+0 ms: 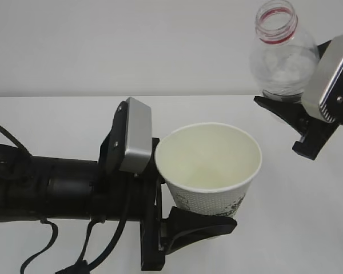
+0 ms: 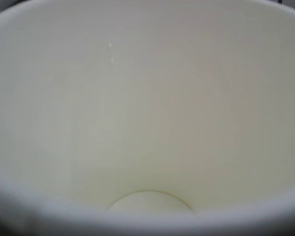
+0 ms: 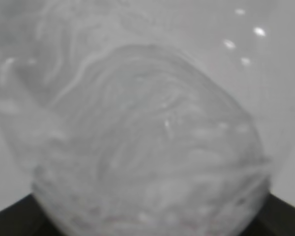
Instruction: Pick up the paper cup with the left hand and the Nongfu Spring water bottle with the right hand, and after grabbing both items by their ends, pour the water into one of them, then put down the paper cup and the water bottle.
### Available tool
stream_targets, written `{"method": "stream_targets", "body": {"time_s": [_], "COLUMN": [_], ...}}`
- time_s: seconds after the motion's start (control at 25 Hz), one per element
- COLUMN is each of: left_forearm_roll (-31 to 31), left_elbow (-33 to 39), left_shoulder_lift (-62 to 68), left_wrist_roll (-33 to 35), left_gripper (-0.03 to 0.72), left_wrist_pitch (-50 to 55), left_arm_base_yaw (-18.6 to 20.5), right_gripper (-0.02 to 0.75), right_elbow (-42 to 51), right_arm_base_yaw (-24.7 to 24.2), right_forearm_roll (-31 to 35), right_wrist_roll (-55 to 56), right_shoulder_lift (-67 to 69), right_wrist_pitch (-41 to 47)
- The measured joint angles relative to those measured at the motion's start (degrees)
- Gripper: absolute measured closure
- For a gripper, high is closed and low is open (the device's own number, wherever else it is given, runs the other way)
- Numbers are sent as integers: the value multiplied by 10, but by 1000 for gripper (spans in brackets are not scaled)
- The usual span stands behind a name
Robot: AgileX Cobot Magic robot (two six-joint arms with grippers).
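Your left gripper (image 1: 186, 214) is closed around the lower part of the paper cup (image 1: 208, 165), jaws wide apart on its sides, holding it upright above the white table (image 1: 57, 123). Up and to the right of the cup, well apart from it, your right gripper (image 1: 286, 111) grips the Nongfu Spring water bottle (image 1: 280, 48) below its shoulder, mouth up, uncapped. You cannot make out water in either.

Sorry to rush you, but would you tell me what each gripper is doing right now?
Left gripper: closed around the paper cup, holding it upright.
Right gripper: closed on the uncapped water bottle, holding it mouth up.
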Motion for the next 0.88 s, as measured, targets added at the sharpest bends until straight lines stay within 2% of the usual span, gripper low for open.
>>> {"method": "stream_targets", "body": {"time_s": [0.44,0.88], "left_forearm_roll": [0,44], "left_elbow": [0,0], "left_shoulder_lift": [0,0], "left_wrist_roll": [10,10], "left_gripper": [142,142], "left_wrist_pitch": [9,-11], "left_arm_base_yaw": [0,0], "right_gripper": [233,233], "right_elbow": [-10,-10], "right_arm_base_yaw": [0,0], "right_forearm_roll": [-1,-1], "right_wrist_roll": [-88,-153], "right_shoulder_lift": [0,0], "right_wrist_pitch": [0,0]}}
